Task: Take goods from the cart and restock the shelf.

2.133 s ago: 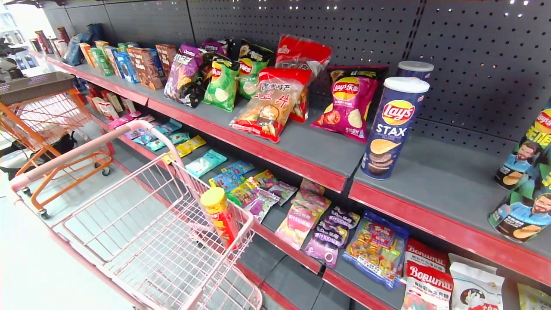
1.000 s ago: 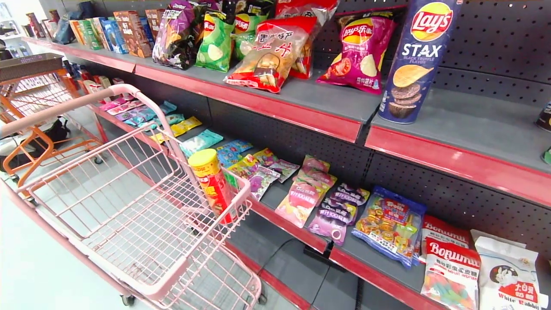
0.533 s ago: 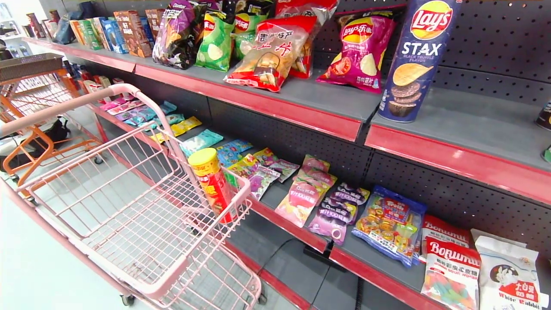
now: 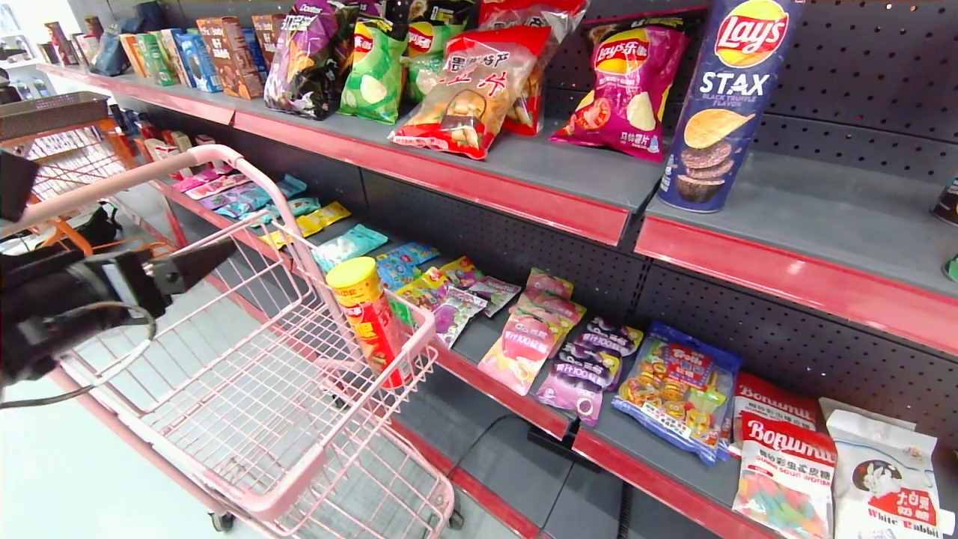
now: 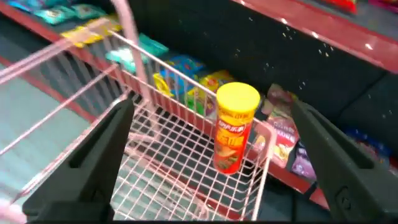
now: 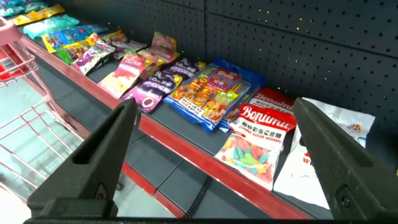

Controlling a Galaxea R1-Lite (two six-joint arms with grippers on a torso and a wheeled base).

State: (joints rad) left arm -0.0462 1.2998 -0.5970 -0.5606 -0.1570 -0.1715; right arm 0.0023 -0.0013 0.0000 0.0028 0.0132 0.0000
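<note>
Over the handle end of the pink cart point(image 4: 299, 479), the left gripper point(image 5: 210, 107) hung with its fingers spread wide and nothing between them; beyond it, well apart from the fingers, a can point(image 4: 370, 322) with a yellow lid and a red body stood on end in the cart's far corner, the one nearest the shelves, touching the wire wall there; it was the sole item seen in the basket. Just past that corner lay the lower shelf point(image 4: 644, 486), its red front edge running beside the cart; flat bags of sweets point(image 4: 524, 352) lay in rows along it. The right gripper point(image 6: 212, 106) hung before the same shelf farther along, fingers likewise wide apart and holding nothing; ahead of it lay a blue bag point(image 6: 214, 87) and a red-and-white bag point(image 6: 258, 134) near the front edge. On the upper shelf point(image 4: 786, 217) a tall blue tube point(image 4: 722, 112) stood near the front edge beside a bare grey stretch; bags of crisps point(image 4: 625, 90) leaned against the back panel next to it. An orange cart point(image 4: 67, 150) stood behind the pink one.
</note>
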